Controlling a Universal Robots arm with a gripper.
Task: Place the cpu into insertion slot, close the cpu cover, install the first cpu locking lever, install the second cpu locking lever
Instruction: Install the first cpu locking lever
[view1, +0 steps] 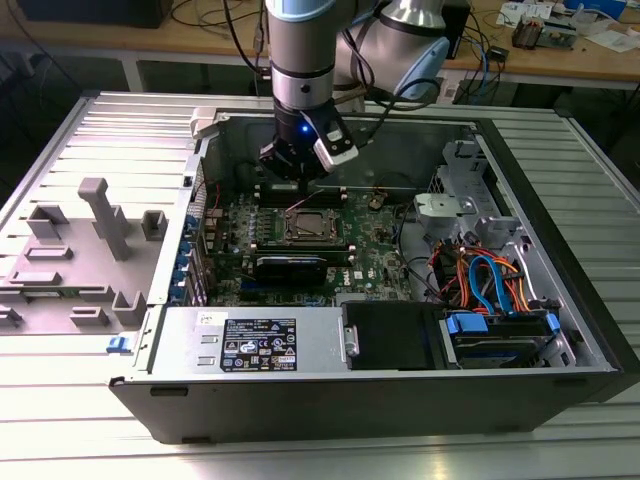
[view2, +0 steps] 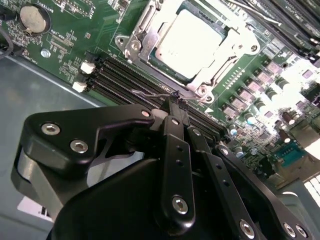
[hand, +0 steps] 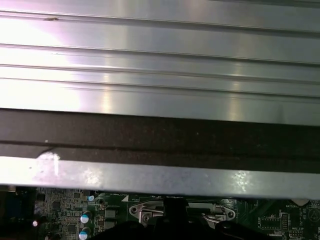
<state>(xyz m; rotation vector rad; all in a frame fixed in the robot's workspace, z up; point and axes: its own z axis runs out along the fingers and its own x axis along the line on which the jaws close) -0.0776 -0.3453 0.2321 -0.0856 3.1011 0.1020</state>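
Note:
The cpu (view2: 200, 40) lies flat in its socket on the green motherboard, its silver top bright in the second wrist view; in the exterior view it is the square cpu (view1: 308, 225) mid-board. The cpu cover (view2: 227, 62) is down around it as a silver frame. My gripper (view2: 176, 101) hovers just beside the socket's edge, over the memory slots, fingers pressed together on the tip of a thin wire locking lever (view2: 150, 93) that stands up off the board. From outside, the gripper (view1: 300, 185) hangs just behind the socket, inside the open computer case.
Black memory slots (view2: 125, 75) run beside the socket and a coin battery (view2: 32, 17) sits further off. The case wall (hand: 160, 75) rises close behind the gripper. A power supply (view1: 250, 345) and drive cage with blue cables (view1: 490, 290) fill the front. A grey fixture (view1: 95, 240) stands outside the case.

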